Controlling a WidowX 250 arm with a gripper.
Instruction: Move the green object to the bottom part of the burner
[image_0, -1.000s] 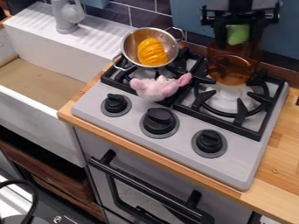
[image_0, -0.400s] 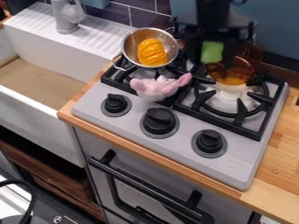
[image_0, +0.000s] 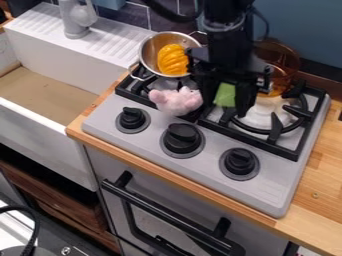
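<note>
Beyond the three black knobs (image_0: 182, 138), we have the gripper (image_0: 227, 103) over the front left of the right burner (image_0: 275, 131), its fingers parted just enough to clamp the green object (image_0: 225, 94). That object lies between them, near their tips. Just left of it, we see the pink plush toy (image_0: 176, 102) on the left burner (image_0: 136, 88). Farther back there, our two-handled metal pot (image_0: 148, 48) has a ridged orange object (image_0: 173, 61) inside. Behind the gripper, partly hidden, we spot a see-through amber vessel (image_0: 286, 67); its contents we can't tell.
</note>
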